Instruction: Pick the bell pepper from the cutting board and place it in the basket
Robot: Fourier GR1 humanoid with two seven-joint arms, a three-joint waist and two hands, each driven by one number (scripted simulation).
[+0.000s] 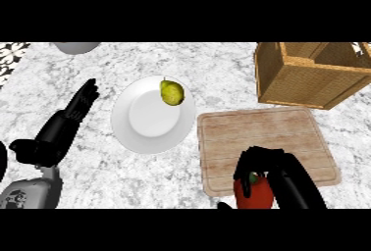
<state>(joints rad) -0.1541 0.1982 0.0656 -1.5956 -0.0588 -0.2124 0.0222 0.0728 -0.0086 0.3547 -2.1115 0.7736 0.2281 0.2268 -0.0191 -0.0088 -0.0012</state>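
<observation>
A red bell pepper (251, 197) with a green stem is held up in my right hand over the near edge of the wooden cutting board (261, 132), low in the head view. My right hand (284, 169) is curled over it, fingers and thumb round its top. The woven basket (308, 78) stands at the far right, beyond the board. At the left, my left hand (69, 120) rests open on the counter with straight fingers pointing away.
A white plate (148, 122) lies left of the board with a yellow-green pear (172, 92) on its far rim. A grey bowl (76, 47) shows at the far left edge. A patterned dark strip lines the counter's far left corner.
</observation>
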